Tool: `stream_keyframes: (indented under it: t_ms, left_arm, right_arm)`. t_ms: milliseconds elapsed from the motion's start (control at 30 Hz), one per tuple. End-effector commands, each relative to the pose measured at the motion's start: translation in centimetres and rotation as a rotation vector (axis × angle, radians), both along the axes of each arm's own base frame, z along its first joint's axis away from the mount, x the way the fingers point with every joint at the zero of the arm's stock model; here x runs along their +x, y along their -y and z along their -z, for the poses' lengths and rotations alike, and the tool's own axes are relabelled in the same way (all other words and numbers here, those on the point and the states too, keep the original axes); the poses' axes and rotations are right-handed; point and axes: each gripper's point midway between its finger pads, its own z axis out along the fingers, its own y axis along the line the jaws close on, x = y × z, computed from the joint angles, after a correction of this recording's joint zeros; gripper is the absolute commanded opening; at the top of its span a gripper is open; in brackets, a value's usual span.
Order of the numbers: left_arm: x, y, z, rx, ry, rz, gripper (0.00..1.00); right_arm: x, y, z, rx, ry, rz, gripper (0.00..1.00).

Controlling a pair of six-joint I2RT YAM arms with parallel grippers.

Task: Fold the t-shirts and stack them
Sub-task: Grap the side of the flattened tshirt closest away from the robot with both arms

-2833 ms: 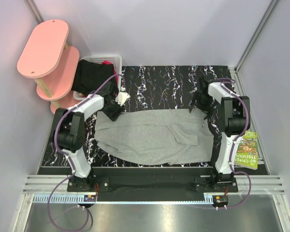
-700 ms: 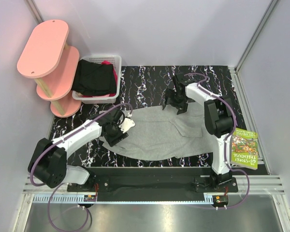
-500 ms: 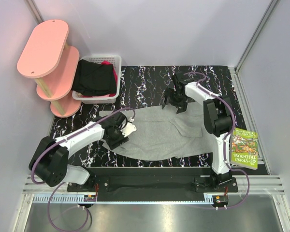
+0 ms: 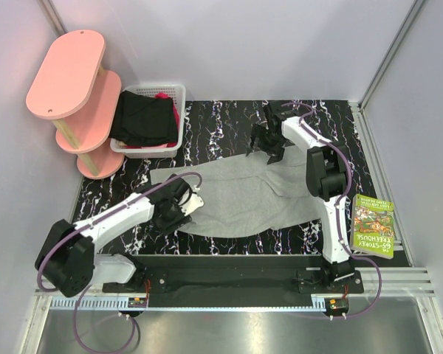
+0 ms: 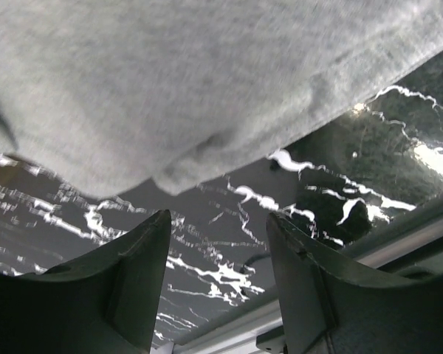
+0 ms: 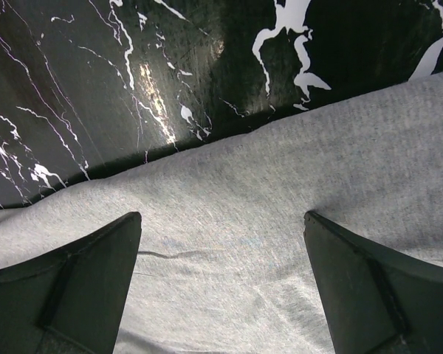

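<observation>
The light grey t-shirt [image 4: 244, 195] lies spread on the black marbled table [image 4: 221, 122]. My left gripper [image 4: 174, 214] is open and empty, low over the table at the shirt's near-left edge. In the left wrist view the gripper [image 5: 218, 228] stands just short of the grey hem [image 5: 207, 96]. My right gripper [image 4: 267, 144] is open and empty at the shirt's far edge. In the right wrist view it [image 6: 221, 228] hangs wide open above the grey cloth [image 6: 266, 221]. The black garment [image 4: 140, 119] and a bit of magenta cloth [image 4: 163, 96] lie in the basket.
The white lattice basket [image 4: 179, 94] stands at the far left of the table. A pink three-tier shelf [image 4: 66, 74] is beside it. A green book [image 4: 373, 225] lies at the right edge. A metal rail [image 4: 229, 284] runs along the near edge.
My left gripper moved from the shirt's far-left corner toward me to its near-left edge. My right gripper moved left along the far edge. The shirt's outline shifted slightly away from me.
</observation>
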Motion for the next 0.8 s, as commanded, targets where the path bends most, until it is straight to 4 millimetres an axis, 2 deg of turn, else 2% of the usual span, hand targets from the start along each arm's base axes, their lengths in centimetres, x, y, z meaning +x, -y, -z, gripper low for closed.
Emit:
stream_keyframes:
  t_ms: [0, 100, 167, 200, 267, 300, 333, 367, 400, 433, 467, 500, 533, 567, 600, 633, 667, 700, 733, 767]
  left_arm:
    - [0.6, 0.1, -2.8, -0.036, 0.090, -0.020, 0.60]
    - [0.7, 0.4, -3.1, -0.040, 0.085, -0.018, 0.60]
    - [0.6, 0.4, -2.5, -0.024, 0.053, -0.018, 0.60]
    - [0.5, 0.5, -2.2, -0.021, 0.036, -0.017, 0.59]
    - [0.5, 0.6, -1.2, -0.005, 0.003, -0.022, 0.52]
    - [0.6, 0.7, -0.9, -0.003, -0.002, -0.035, 0.47]
    - [0.7, 0.8, -0.7, -0.007, -0.004, -0.042, 0.43]
    - [0.6, 0.9, -0.3, -0.005, -0.019, -0.049, 0.43]
    - [0.6, 1.2, -0.2, -0.017, -0.027, -0.062, 0.42]
    - [0.6, 1.4, 0.1, -0.022, -0.033, -0.070, 0.42]
    - [0.6, 1.4, 0.2, -0.029, -0.038, -0.076, 0.41]
    - [0.6, 1.7, 0.3, -0.043, -0.046, -0.084, 0.41]
    - [0.7, 1.6, 0.4, -0.048, -0.052, -0.089, 0.41]
    - [0.7, 1.5, 0.6, -0.049, -0.058, -0.094, 0.41]
    - [0.9, 1.6, 0.8, -0.055, -0.053, -0.095, 0.41]
    - [1.0, 1.4, 1.1, -0.050, -0.062, -0.104, 0.41]
    - [1.1, 1.2, 1.3, -0.048, -0.067, -0.109, 0.40]
    - [1.2, 1.2, 1.5, -0.051, -0.072, -0.113, 0.40]
    - [1.4, 0.9, 1.9, -0.044, -0.078, -0.123, 0.40]
    - [1.5, 0.8, 2.0, -0.042, -0.081, -0.127, 0.40]
  right_arm:
    - [-0.4, 1.6, 3.0, -0.061, -0.030, -0.002, 1.00]
    - [-0.6, 1.7, 1.9, -0.055, -0.014, -0.004, 1.00]
    - [-0.9, 1.8, 1.7, -0.056, -0.016, 0.001, 1.00]
    - [-1.0, 1.7, 0.7, -0.048, -0.001, -0.002, 1.00]
    - [-1.7, 2.0, 0.1, -0.056, 0.003, 0.001, 1.00]
    - [-1.5, 2.2, -2.4, -0.050, 0.058, 0.001, 1.00]
    - [-1.8, 2.4, -3.5, -0.059, 0.085, 0.004, 1.00]
    - [-3.3, 2.9, -3.5, -0.072, 0.077, 0.003, 1.00]
    - [-3.4, 3.0, -7.4, -0.054, 0.172, 0.008, 1.00]
    - [-4.2, 3.1, -8.7, -0.063, 0.208, 0.008, 1.00]
    - [-5.7, 3.6, -8.7, -0.069, 0.206, 0.008, 1.00]
    - [-6.8, 3.6, -12.0, -0.045, 0.281, 0.006, 1.00]
    - [-7.7, 4.1, -12.9, -0.042, 0.299, 0.012, 1.00]
    - [-9.2, 4.7, -12.5, -0.051, 0.286, 0.015, 1.00]
    - [-10.3, 5.1, -14.2, -0.038, 0.328, 0.015, 1.00]
    - [-11.3, 5.4, -14.5, -0.035, 0.330, 0.015, 1.00]
    - [-12.9, 5.8, -13.6, -0.041, 0.294, 0.014, 1.00]
    - [-14.0, 6.0, -14.6, -0.025, 0.315, 0.016, 1.00]
    - [-14.9, 6.2, -14.5, -0.020, 0.306, 0.014, 1.00]
    - [-16.4, 6.6, -13.5, -0.029, 0.266, 0.014, 1.00]
